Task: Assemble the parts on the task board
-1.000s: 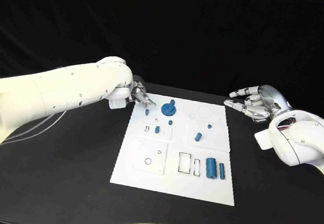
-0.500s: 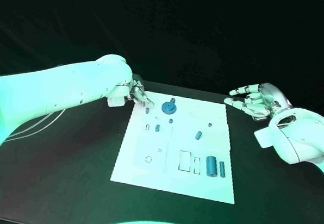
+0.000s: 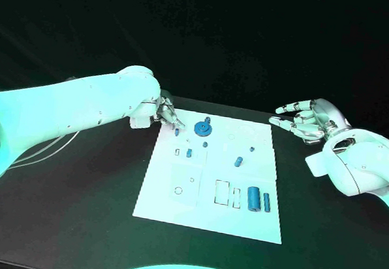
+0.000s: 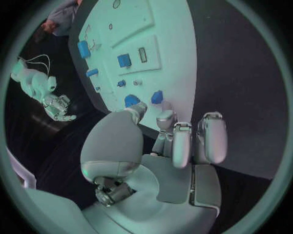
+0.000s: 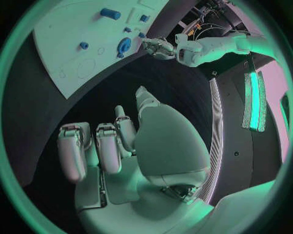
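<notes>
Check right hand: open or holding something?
Open. The right hand hangs off the board's far right corner, fingers spread, nothing in them.

- The silver many-fingered left hand (image 3: 169, 114) sits a touch nearer to the robot along the far left corner of the white task board (image 3: 179, 208) than a second ago.
- Its fingertips (image 4: 166, 116) are now by a small blue part (image 4: 157, 97).

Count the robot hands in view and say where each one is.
2. The left hand is at the task board's far left corner. The right hand, fingers spread and empty, is beyond its far right corner.
</notes>
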Robot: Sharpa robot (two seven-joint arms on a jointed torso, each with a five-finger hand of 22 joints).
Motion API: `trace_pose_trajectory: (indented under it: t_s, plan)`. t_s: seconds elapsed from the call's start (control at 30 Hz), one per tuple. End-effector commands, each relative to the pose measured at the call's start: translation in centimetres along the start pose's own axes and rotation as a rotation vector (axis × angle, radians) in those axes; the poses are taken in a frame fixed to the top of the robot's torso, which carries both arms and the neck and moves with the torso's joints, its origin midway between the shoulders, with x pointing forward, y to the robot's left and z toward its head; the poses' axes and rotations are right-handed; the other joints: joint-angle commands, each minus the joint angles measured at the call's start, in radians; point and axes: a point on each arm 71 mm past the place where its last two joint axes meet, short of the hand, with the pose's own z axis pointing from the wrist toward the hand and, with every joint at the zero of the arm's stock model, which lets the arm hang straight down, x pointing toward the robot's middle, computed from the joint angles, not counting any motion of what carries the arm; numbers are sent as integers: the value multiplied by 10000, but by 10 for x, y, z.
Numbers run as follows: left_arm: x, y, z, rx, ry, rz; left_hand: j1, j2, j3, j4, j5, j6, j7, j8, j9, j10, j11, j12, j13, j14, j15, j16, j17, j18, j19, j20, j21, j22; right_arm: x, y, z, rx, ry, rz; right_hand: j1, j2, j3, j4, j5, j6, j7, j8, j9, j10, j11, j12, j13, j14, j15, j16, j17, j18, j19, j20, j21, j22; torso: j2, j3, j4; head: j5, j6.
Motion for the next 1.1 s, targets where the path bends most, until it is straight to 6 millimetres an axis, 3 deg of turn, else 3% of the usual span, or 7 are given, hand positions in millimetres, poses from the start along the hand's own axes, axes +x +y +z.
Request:
trace_pose_trajectory:
  t_s: [0.03, 0.7, 1.1]
  plan:
    - [3, -3, 0, 92, 259, 62, 128, 6, -75, -1, 43, 135, -27, 26, -16, -27, -10, 31, 27, 967, 38, -16, 2501, 53, 18, 69, -46, 196, 1, 1, 0, -133, 77, -32, -59, 14, -56, -18, 67, -44, 22, 49, -9, -79, 2, -15, 489, 793, -85, -47, 1613, 59, 794, -63, -15, 2295, 5, 2, -2, 0, -7]
    - [5, -2, 3, 52, 303, 23, 453, 173, -39, -37, 46, 374, -128, 118, -42, 40, -98, 88, 78, 978, -32, 1, 2526, 49, 33, 33, -36, 225, 1, 2, 0, -145, 85, -28, -57, 24, -47, -25, 79, -37, 18, 66, -11, -64, -1, 1, 501, 794, -89, -47, 1618, 59, 795, -65, -15, 2296, 7, 4, 4, -23, -45]
    - [5, -2, 4, 59, 296, -13, 1117, 382, 211, -152, 36, 479, -247, 277, 6, 73, -206, 98, 85, 983, -128, 8, 2537, 46, 38, -39, -35, 247, 1, 2, 0, -145, 87, -29, -57, 24, -47, -25, 79, -37, 18, 66, -11, -64, -1, 1, 501, 794, -89, -47, 1618, 59, 795, -65, -15, 2296, 2, 6, 3, -26, -85]
